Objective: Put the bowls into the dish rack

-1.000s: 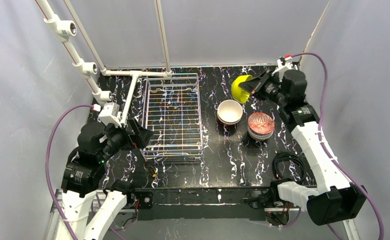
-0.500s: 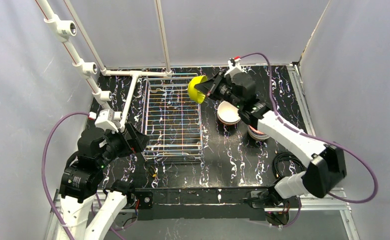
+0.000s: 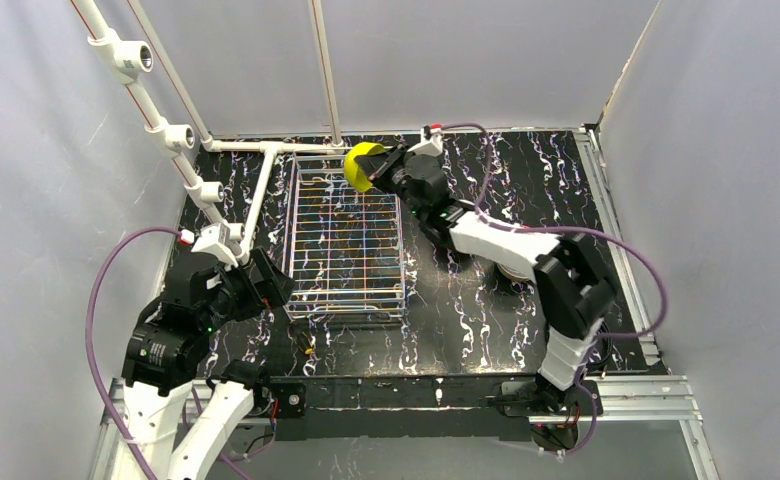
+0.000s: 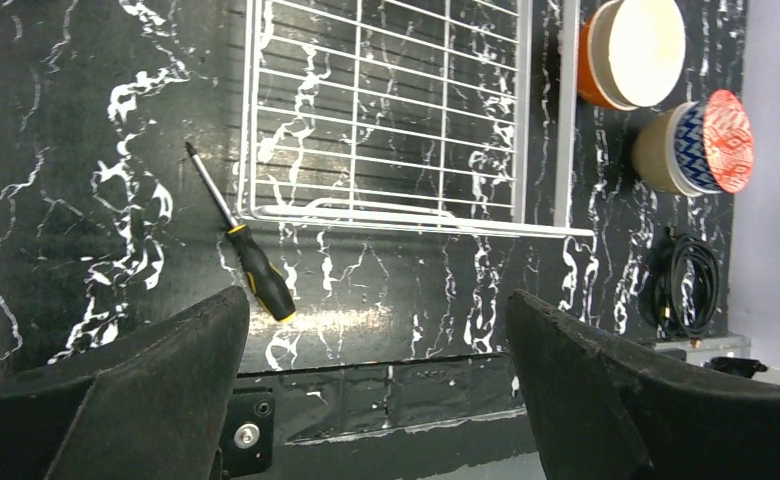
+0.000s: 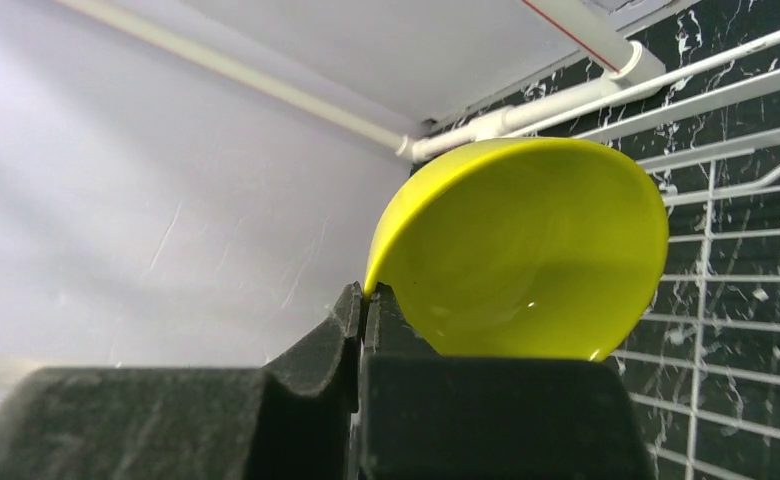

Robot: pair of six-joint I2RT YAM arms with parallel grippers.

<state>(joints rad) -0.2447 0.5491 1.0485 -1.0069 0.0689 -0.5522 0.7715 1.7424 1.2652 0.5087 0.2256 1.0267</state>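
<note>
- Black marbled table (image 3: 466, 320) carries a wire dish rack (image 3: 346, 240).
- Right gripper (image 5: 363, 300) clenched on yellow bowl (image 5: 526, 250) rim, above rack's far end.
- Left gripper (image 4: 376, 300) spread wide, empty.

A: Any writing, labels or numbers to read here?

B: None I can make out. The blue-and-white patterned bowl (image 4: 711, 140) carries only ornament, and any mark on the black-and-yellow screwdriver handle (image 4: 264, 278) is too small to tell.

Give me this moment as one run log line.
right jaws: shut on lime-yellow bowl rim, above dish rack far right corner | left jaws: open, empty | dish rack: no bowls inside
</note>
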